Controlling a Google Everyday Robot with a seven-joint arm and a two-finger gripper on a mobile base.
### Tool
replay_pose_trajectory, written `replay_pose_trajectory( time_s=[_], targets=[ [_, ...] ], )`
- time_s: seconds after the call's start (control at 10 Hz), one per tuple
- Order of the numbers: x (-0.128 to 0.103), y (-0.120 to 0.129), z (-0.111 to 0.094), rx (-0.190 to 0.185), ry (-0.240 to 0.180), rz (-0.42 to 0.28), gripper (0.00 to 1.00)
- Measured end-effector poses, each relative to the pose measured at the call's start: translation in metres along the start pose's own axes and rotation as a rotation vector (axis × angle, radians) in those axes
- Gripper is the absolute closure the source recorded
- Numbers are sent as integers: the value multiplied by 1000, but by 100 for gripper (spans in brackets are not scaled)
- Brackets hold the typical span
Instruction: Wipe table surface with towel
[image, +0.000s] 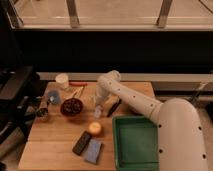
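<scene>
A wooden table stands in front of me. My white arm reaches in from the lower right, and its gripper points down over the table's middle, just right of a dark bowl. A small pale piece lies right under the gripper; I cannot tell whether it is held. A folded blue-grey cloth, possibly the towel, lies near the front edge beside a black flat object, apart from the gripper.
A green tray fills the front right. A black stick-like object lies right of the gripper. A yellow round item, a white cup, a bluish cup and a can stand around.
</scene>
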Motion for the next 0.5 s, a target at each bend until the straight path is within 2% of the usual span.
replay_pose_trajectory(
  time_s=[0.1,0.2,0.3,0.5],
  targets=[
    [1,1,0,-6,0,-3,100],
    [8,2,0,-29,4,-20,100],
    [25,-1,2,-47,19,-50,100],
    [61,-10,4,-52,38,-95,100]
  ],
)
